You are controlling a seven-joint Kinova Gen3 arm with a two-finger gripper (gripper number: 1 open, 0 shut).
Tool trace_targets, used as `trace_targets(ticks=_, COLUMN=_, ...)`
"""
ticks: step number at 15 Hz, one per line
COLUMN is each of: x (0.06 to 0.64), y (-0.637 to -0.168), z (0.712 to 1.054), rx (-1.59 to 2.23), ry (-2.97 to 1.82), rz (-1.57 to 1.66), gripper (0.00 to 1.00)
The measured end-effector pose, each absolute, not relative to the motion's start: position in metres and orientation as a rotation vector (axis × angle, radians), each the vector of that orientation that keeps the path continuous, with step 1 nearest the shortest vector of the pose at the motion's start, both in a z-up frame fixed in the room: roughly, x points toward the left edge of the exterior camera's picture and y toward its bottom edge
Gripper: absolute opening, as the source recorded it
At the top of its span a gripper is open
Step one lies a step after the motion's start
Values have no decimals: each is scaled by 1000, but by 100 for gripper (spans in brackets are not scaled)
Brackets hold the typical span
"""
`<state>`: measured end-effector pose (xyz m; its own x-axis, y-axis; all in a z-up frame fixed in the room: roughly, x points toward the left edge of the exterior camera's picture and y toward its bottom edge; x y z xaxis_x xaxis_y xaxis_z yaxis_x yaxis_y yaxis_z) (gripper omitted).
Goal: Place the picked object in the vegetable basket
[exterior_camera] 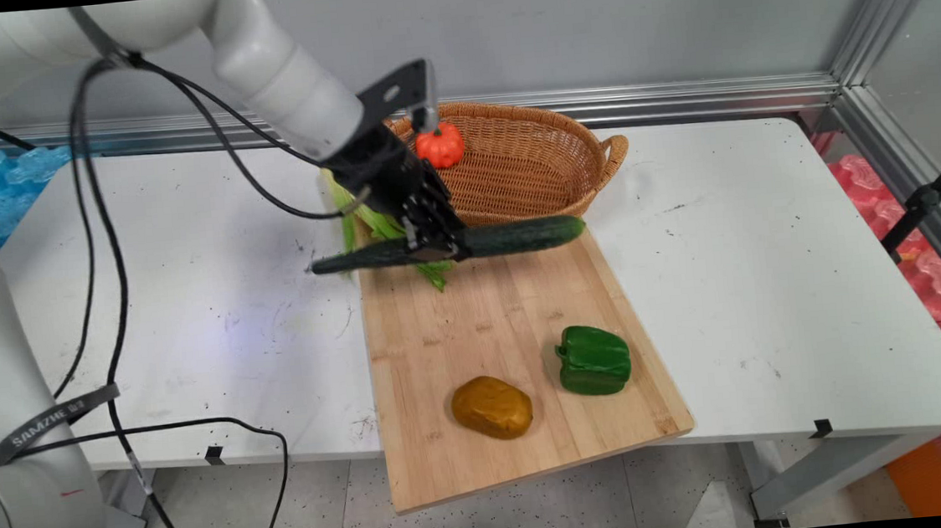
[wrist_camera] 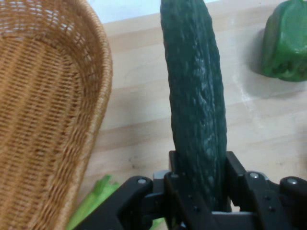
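My gripper (exterior_camera: 435, 246) is shut on a long dark green cucumber (exterior_camera: 519, 236) and holds it level over the far end of the wooden cutting board (exterior_camera: 476, 331), just in front of the wicker basket (exterior_camera: 530, 167). In the hand view the cucumber (wrist_camera: 196, 105) runs up from between the fingers (wrist_camera: 178, 191), with the basket (wrist_camera: 48, 110) at the left. A small orange pumpkin (exterior_camera: 439, 145) lies in the basket. Green celery stalks (exterior_camera: 375, 225) lie under the hand.
On the board's near half lie a green bell pepper (exterior_camera: 594, 360) and a brownish-yellow potato (exterior_camera: 491, 407). The pepper (wrist_camera: 285, 43) also shows at the hand view's upper right. The board overhangs the table's front edge (exterior_camera: 786, 432). Black cables hang at the left.
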<state>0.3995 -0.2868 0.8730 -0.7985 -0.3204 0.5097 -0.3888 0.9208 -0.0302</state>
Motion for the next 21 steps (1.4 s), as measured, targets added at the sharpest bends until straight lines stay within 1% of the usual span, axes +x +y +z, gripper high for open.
trace_targets(ticks=6, x=427, y=-272, z=923, rx=554, ry=-2565, rz=210, gripper=0)
trace_targets(ticks=11, x=441, y=-275, z=950, rx=579, ry=-2567, rz=253, gripper=0)
trace_targets(ticks=15, x=455, y=-294, z=968, rx=587, ry=-2585, rz=330, gripper=0)
trace_targets(ticks=21, x=468, y=-344, z=984, rx=569, ry=-2621, rz=474, gripper=0)
